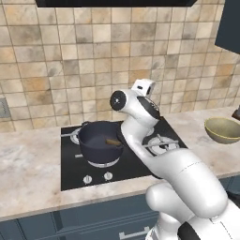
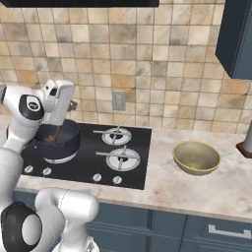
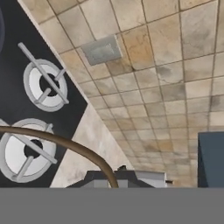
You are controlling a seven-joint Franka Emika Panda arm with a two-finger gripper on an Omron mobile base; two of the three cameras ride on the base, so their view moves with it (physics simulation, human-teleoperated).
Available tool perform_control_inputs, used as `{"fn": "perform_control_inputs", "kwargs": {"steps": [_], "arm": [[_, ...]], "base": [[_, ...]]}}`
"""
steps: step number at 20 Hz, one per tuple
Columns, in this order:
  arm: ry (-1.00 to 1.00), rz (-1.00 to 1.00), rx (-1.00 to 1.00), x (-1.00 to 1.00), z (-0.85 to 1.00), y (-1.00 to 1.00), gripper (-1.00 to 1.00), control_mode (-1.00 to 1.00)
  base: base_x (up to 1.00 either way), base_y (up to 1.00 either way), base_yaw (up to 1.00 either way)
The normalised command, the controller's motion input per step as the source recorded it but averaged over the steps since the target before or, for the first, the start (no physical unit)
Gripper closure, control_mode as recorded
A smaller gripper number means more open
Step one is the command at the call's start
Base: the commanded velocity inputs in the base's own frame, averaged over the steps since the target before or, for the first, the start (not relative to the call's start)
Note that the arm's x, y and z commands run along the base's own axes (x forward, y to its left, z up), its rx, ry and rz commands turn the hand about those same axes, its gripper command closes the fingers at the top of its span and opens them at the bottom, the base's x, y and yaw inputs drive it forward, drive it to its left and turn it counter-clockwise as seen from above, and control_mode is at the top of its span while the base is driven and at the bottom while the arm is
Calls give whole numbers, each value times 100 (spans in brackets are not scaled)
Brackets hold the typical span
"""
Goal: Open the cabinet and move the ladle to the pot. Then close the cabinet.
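I see the gripper [image 2: 59, 129] pinched tight on the ladle [image 3: 65, 146] — its thin brown handle curves away from the fingers, its bowl end down inside the pot [image 1: 100, 140] on the stove [image 2: 128, 162]. A corner of the cabinet [image 2: 236, 39] hangs upper right.

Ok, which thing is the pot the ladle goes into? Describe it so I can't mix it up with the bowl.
Find the black stove set into the marble counter. The pot sits on its front burner at the end farthest from the bowl, right below the hand. It is dark, glossy and straight-walled with small side handles, while the bowl is yellowish and stands off the stove.
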Motion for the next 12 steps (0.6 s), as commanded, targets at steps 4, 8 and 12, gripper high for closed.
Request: {"fn": "perform_control_inputs", "kwargs": {"steps": [4,8,12], "arm": [[0,-2,-4,7,-20,1,100,-100],[0,-2,-3,12,-12,11,100,-100],[0,-2,-3,17,-7,17,100,-100]], "base": [[0,0,0],[0,0,0],[0,0,0]]}}
